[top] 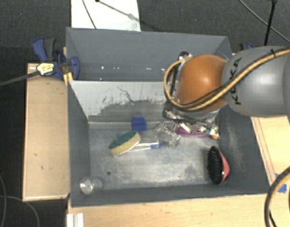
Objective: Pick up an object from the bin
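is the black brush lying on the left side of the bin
No, the black brush lies by the right wall of the bin; the yellow and green sponge lies toward the left.

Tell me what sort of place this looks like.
Probably a robotics lab's bin-picking test cell. A cabled robot arm reaches into a grey metal bin holding mismatched odds and ends: a yellow-green sponge, a black hairbrush, a blue block.

Robotics lab. Evidence: grey industrial robot arm (263, 86) with orange domed wrist cover (201, 79) and looped yellow-black cable (169, 82), set over a grey sheet-metal bin (145, 51) holding a yellow-green sponge (125, 142) and black hairbrush (216, 164); loose black cables (271, 20) cross dark carpet (22, 18).
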